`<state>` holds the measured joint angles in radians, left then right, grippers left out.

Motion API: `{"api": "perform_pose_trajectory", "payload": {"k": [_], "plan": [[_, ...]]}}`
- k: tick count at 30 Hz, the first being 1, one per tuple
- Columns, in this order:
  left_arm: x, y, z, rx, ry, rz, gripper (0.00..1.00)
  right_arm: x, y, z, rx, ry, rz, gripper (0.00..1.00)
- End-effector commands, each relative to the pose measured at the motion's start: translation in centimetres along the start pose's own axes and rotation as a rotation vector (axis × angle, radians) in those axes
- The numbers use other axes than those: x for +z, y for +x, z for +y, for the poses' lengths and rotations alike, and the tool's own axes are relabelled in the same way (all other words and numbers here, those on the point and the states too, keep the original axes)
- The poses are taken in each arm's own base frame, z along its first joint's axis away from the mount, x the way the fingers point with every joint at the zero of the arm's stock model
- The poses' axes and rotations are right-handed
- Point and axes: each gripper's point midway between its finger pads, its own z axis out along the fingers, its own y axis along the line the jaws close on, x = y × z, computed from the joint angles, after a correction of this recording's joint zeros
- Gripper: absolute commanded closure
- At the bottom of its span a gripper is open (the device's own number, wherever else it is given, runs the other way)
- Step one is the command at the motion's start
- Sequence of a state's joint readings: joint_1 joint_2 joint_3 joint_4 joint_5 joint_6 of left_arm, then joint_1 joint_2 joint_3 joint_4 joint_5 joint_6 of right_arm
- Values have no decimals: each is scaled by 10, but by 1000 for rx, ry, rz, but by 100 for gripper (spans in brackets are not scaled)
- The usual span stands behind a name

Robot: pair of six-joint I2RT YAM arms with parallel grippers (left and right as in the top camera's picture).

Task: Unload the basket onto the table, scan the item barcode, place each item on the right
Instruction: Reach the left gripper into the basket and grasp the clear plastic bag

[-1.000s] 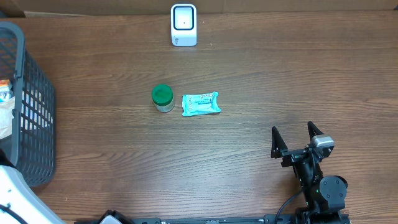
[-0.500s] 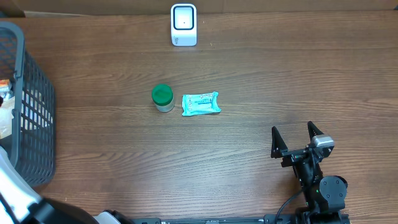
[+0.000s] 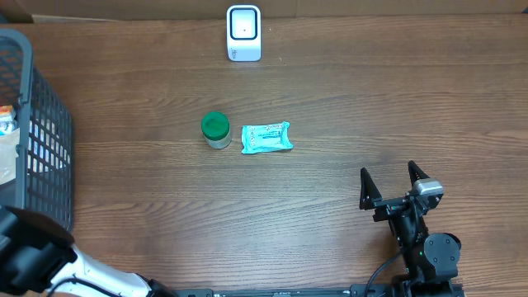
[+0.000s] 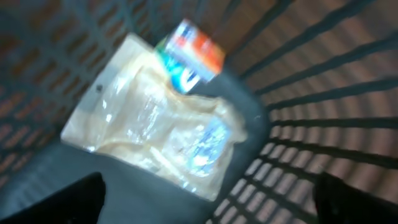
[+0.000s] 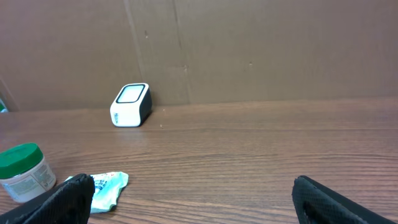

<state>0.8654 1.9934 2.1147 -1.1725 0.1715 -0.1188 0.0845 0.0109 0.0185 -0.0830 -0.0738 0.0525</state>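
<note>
The left gripper (image 4: 214, 198) hangs over the basket (image 4: 323, 93), its fingers spread wide and empty. The clear pouch (image 4: 155, 130) lies ahead, between the tips. The right gripper (image 3: 388, 173) also gapes empty, with the teal packet (image 5: 107, 186) ahead and off to its left and the scanner (image 5: 131, 104) well ahead.

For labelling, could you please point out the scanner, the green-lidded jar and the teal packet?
scanner (image 3: 244, 33), overhead view, middle of its body.
green-lidded jar (image 3: 215, 126), overhead view, centre of lid.
teal packet (image 3: 266, 138), overhead view, middle of wrapper.
</note>
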Motion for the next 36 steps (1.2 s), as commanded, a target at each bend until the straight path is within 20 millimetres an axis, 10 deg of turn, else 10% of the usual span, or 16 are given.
{"api": "perform_pose_trajectory", "payload": {"k": [1,13,23,36], "plan": [[55,20,18,11,-63,129,0,0,2,-3,4,10,-2,0],[155,49,-3,169,-111,241,0,0,2,-2,4,9,-2,0],[170,43,-13,281,-224,188,0,0,2,-2,4,9,-2,0],[211,96,5,277,-245,383,13,0,2,-2,4,9,-2,0]]}}
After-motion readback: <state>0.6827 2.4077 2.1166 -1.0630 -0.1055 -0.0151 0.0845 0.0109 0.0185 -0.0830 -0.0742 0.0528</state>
